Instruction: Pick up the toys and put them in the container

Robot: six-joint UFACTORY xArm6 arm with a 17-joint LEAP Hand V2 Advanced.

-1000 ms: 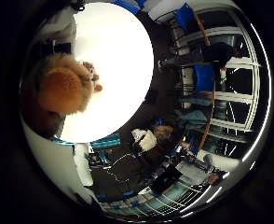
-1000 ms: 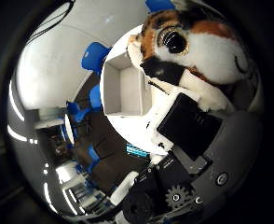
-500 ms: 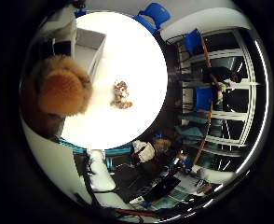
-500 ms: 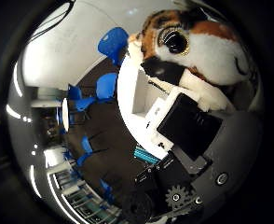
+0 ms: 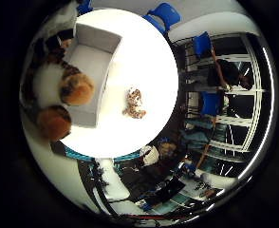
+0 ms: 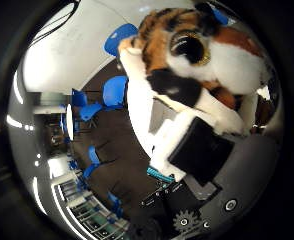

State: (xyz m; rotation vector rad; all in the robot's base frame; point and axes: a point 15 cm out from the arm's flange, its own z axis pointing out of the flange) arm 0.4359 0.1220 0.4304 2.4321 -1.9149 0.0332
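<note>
An orange, white and black plush toy with a large glossy eye fills much of the right thumb side palm view, close to the palm. A black finger part of my right hand lies against it, and the fingers look curled round it. In the right little finger side palm view the same plush hangs over the edge of a grey open box container on a round white table. A small brown and white toy lies on the table beside the container.
Blue chairs stand around the table, with more on the dark floor. Windows and desks with clutter lie beyond the table's edge.
The camera has moved over the table. The container has come fully into the little finger side view, and the plush now sits over its edge. The plush fills more of the thumb side view.
</note>
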